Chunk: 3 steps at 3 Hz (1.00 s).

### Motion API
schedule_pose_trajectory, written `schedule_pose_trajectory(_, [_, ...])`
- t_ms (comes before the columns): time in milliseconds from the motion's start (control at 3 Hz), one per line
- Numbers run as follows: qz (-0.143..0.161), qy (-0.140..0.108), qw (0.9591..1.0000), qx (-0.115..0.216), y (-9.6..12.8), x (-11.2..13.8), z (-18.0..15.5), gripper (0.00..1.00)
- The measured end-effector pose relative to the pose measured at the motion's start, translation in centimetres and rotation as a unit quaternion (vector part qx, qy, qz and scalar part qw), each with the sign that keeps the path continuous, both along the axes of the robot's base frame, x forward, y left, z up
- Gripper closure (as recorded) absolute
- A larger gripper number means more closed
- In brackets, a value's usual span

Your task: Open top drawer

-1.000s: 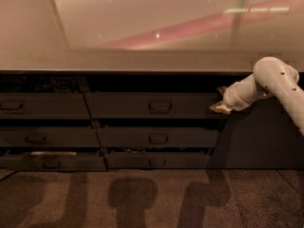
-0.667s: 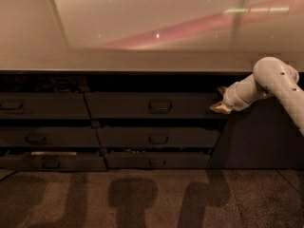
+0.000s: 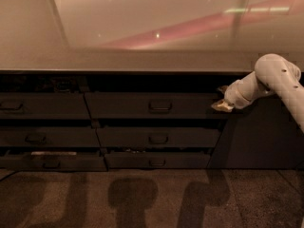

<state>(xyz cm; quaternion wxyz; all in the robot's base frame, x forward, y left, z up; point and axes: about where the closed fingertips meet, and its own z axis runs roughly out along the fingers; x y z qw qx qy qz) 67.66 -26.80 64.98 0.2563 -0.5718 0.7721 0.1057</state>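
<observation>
Wide dark grey top drawer front (image 3: pixel 123 109), small rounded centre pull (image 3: pixel 160 106), mid-frame under beige countertop (image 3: pixel 142 61). White arm's (image 3: pixel 275 77) gripper (image 3: pixel 222 104) at its right end; open or closed, can't tell. Drawer interior lost in shadow.

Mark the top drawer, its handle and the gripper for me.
top drawer (image 3: pixel 118 106): camera view, left half of its dark front.
handle (image 3: pixel 160 106): camera view, middle of the pull.
gripper (image 3: pixel 220 101): camera view, its tip at the drawer's right end.

no readable text anywhere, seemingly none on jaws, at right end of top drawer (image 3: pixel 152 106)
</observation>
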Motion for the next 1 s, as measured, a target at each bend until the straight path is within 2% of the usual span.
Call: schedule_pose_trajectory(1000, [0.001, 0.000, 1.0000, 0.000, -0.32, 0.40, 0.45, 1.00])
